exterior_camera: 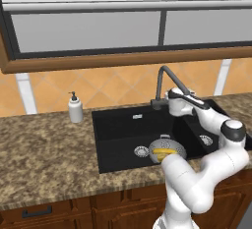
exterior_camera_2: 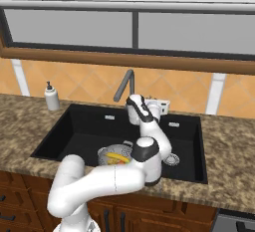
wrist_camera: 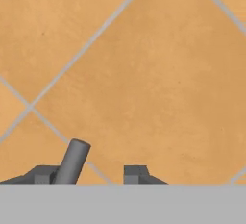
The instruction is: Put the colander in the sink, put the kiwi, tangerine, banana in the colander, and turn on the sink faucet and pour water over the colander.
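Behind the sink (exterior_camera: 118, 139), my gripper (wrist_camera: 91, 172) sat up at the sink faucet (exterior_camera: 165, 78) base, facing orange wall tiles (wrist_camera: 144, 74). Hand view showed a grey lever (wrist_camera: 73, 161) against one fingertip (wrist_camera: 41, 174), jaws part open with nothing clamped. Base views gave what that one couldn't: the colander (exterior_camera: 168, 148) in the big basin, the banana (exterior_camera: 161, 151) inside, a soap bottle (exterior_camera: 75, 108) left of the sink.

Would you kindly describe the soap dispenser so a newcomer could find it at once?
Start at the black sink set in the speckled stone counter. Left of its back corner, against the orange tiled wall, stands the soap dispenser: a small white pump bottle, unlike the tall dark faucet.
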